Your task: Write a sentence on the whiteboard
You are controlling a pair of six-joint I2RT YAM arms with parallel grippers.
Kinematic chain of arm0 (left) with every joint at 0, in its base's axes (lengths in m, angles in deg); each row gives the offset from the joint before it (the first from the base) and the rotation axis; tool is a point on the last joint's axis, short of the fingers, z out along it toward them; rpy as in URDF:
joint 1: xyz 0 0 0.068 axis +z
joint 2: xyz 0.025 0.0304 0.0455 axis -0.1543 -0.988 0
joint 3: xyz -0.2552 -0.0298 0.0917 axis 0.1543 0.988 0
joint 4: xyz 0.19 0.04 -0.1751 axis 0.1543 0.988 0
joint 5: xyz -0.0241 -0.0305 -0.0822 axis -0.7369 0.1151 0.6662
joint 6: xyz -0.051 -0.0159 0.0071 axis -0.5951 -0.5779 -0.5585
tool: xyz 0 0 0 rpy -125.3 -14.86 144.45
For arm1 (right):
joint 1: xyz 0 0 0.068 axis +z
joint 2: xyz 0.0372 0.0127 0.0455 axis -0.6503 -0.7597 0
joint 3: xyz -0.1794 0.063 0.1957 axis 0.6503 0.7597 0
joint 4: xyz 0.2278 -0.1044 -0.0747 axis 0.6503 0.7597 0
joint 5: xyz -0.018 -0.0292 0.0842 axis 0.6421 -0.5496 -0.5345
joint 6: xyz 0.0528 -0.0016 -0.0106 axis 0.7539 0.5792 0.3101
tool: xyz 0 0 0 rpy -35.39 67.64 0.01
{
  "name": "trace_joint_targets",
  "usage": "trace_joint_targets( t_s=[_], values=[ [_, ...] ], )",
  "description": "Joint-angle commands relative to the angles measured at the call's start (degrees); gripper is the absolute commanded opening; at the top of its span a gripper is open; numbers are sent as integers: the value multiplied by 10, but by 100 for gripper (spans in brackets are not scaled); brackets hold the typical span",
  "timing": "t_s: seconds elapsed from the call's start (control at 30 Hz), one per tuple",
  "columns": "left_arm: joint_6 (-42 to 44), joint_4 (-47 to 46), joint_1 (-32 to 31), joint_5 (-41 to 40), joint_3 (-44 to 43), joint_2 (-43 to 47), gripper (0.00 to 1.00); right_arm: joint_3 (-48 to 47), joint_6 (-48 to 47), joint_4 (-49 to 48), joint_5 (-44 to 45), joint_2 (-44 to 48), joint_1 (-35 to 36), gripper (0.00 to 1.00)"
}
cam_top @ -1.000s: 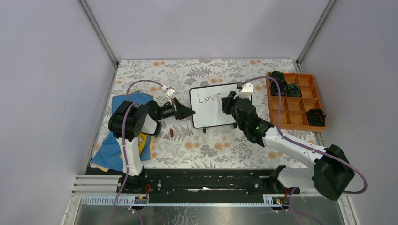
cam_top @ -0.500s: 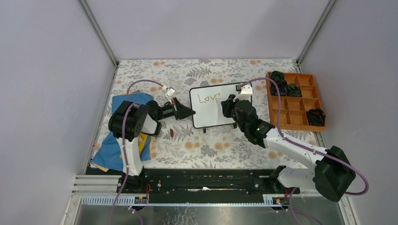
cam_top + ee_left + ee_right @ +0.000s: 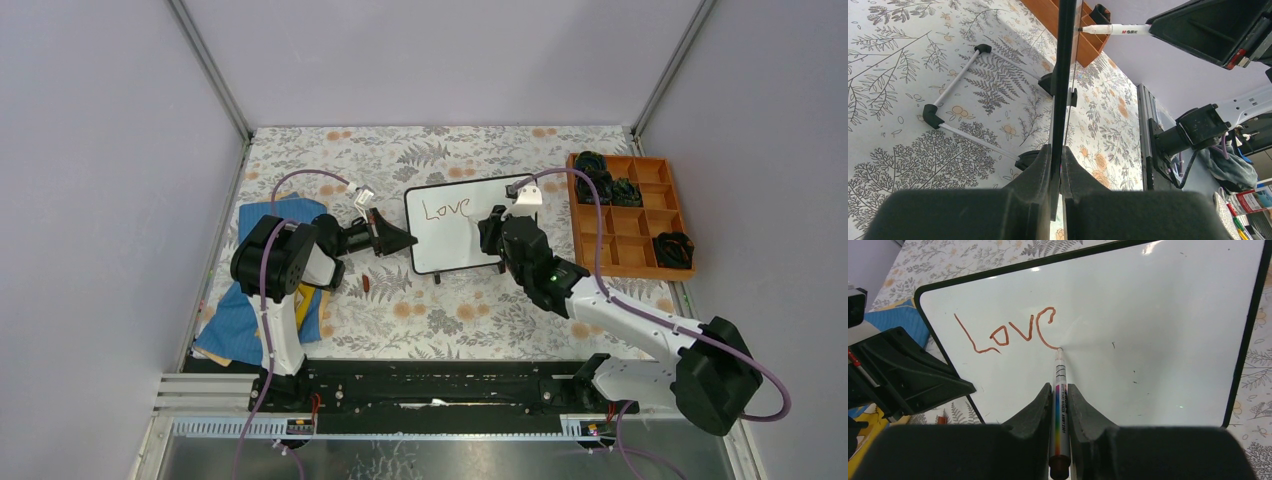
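Open counter (image 3: 460, 320) at 6 o'clock of the whiteboard (image 3: 450, 248), and more at 12 o'clock. Blocked at 9 o'clock by the left claw (image 3: 406, 240) clamping its edge, at 4 o'clock by the right claw (image 3: 488, 225) pinching a marker (image 3: 1059, 390), at 3 o'clock by an orange tray (image 3: 632, 271).

The whiteboard (image 3: 445, 240) stands on the table (image 3: 450, 310). A tray (image 3: 625, 250) lies at the board's 3 o'clock, a cloth (image 3: 225, 320) at its 8 o'clock.

Right: orange divided tray (image 3: 628, 252), black items (image 3: 674, 248) inside; left: blue cloth (image 3: 232, 318); floral tablecloth (image 3: 440, 320).
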Motion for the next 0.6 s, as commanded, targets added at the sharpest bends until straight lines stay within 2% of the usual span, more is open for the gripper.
trace_joint_targets(
  t_s=[0.0,0.23,0.57],
  values=[
    [7,10,-6,3,5,11,0,-2,0,5,48,14,-4,0],
    [7,11,-6,3,5,10,0,-6,2,7,72,20,-4,0],
    [9,11,-6,4,6,11,0,36,-33,-47,-18,105,-4,0]
  ],
)
